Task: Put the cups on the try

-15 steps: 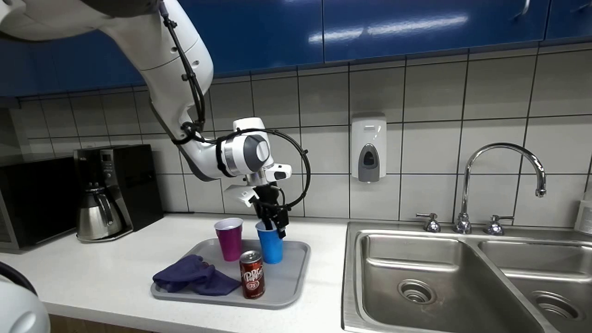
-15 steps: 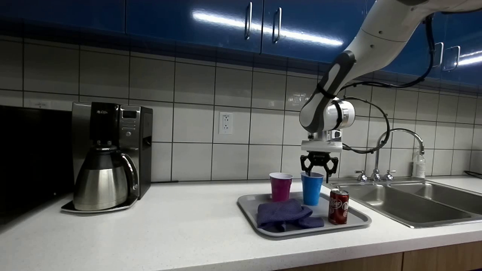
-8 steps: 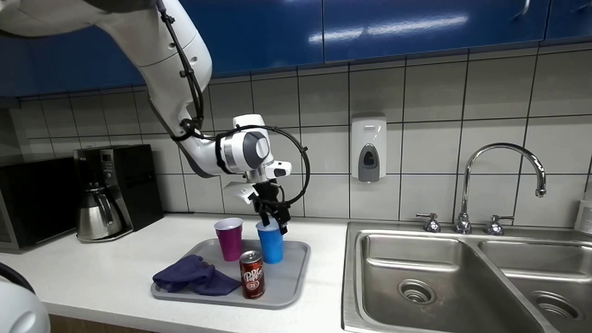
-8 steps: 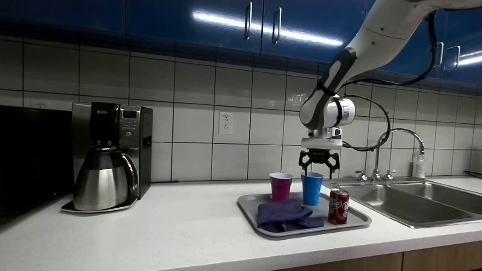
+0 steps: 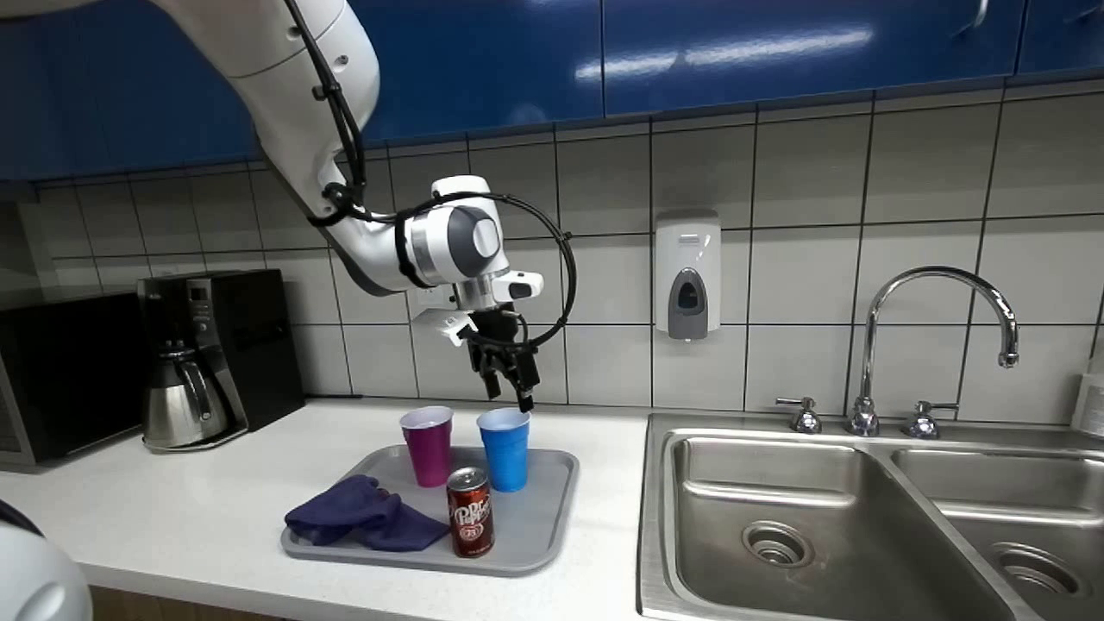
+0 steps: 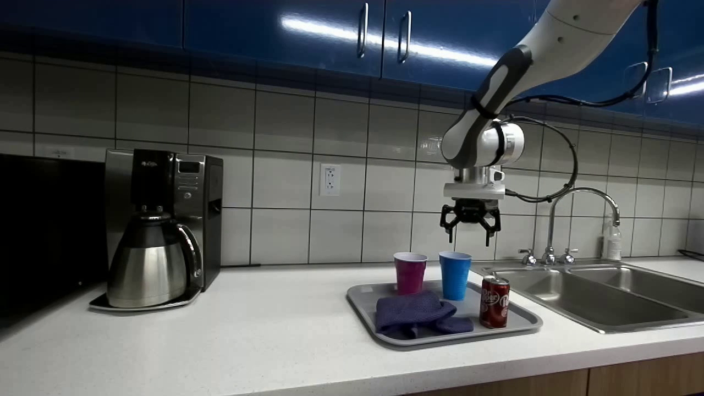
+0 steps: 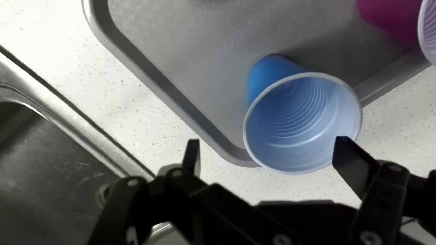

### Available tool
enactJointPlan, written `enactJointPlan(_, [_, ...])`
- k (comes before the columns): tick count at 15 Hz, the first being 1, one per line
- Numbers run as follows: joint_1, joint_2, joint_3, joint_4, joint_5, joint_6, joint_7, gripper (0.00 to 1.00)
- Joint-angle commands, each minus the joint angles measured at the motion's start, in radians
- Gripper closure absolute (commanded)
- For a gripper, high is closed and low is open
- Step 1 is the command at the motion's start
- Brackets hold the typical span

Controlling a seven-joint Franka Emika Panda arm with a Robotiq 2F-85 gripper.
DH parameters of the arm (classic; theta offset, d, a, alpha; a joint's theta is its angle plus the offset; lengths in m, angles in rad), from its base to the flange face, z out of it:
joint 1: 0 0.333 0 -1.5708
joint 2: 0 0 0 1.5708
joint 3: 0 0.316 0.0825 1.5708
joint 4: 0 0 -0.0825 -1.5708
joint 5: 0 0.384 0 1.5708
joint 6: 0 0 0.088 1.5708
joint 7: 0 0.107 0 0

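Both cups stand upright on the try, a grey tray [image 5: 535, 517]. The blue cup [image 5: 506, 453] is near its back edge toward the sink side, with the purple cup [image 5: 429, 448] beside it and a gap between them. Over the blue cup hangs my gripper [image 6: 469, 240], fingers down and spread wide, nothing held. In both exterior views its fingertips are above the rim, apart from it. From the wrist view I look into the blue cup [image 7: 303, 119]; one fingertip [image 7: 344, 149] overlaps its rim in the picture. The purple cup [image 7: 391, 17] is partly cut off there.
A red soda can [image 5: 470, 517] and a crumpled dark blue cloth [image 5: 362, 517] also lie on the tray, toward its front. The steel sink [image 5: 655, 517] with its curved faucet [image 5: 931, 272] is beside it. Farther along the counter stands a coffee maker [image 6: 212, 231].
My gripper has spread its fingers and risen from the blue cup, where one finger had been inside the rim. Both cups and the tray stayed in place.
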Motion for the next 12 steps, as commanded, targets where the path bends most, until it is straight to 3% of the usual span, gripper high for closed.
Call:
enactJointPlan(1, [-0.028,-0.09,0.026,-0.046,0.005,-0.072,-0.019,0.0])
enactJointPlan(12, [-0.024,-0.302,0.115,-0.225,-0.026,-0.181,-0.021,0.0])
